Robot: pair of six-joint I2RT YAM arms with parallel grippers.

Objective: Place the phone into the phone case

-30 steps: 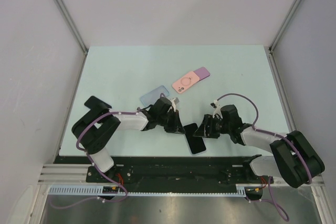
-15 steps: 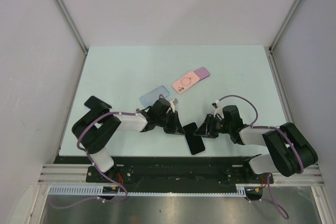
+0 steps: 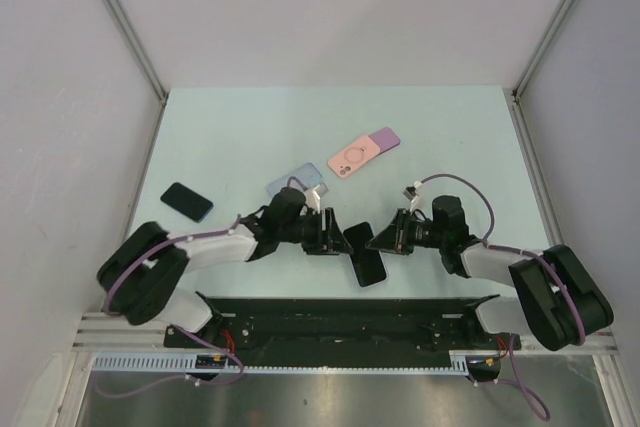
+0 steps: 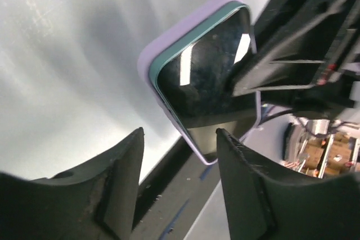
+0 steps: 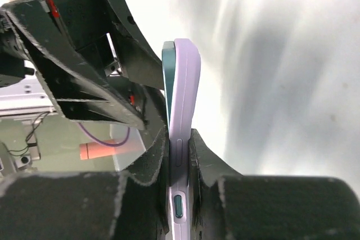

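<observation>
Phone [image 4: 205,66], dark-screened with a teal rim, lies in the lilac case [image 4: 147,63] near the 6 o'clock edge of the bench [image 3: 240,127], between the two claws. The right claw [image 5: 179,144], reaching in from 3 o'clock, pinches the pair across its thickness, one finger on the screen side and one on the case back. Its wrist view shows the teal edge standing a little proud of the lilac lip toward the far end, so the seating looks unfinished. The left claw [image 4: 179,136], at 9 o'clock of the phone, is spread, with the cased corner just ahead of the gap; whether a fingertip touches it I cannot tell. To do this well, the right pinch should hold square and firm while the left claw closes over the raised corner, squeezing screen toward back until the lip wraps the rim. A sideways shove could slide the phone out. Farther off, a black phone [image 3: 187,201] lies at 10 o'clock, a blue case [image 3: 295,182] at 11, and a pink case [image 3: 353,158] at 12 with a purple slab [image 3: 384,137] touching it; none of them is needed.
</observation>
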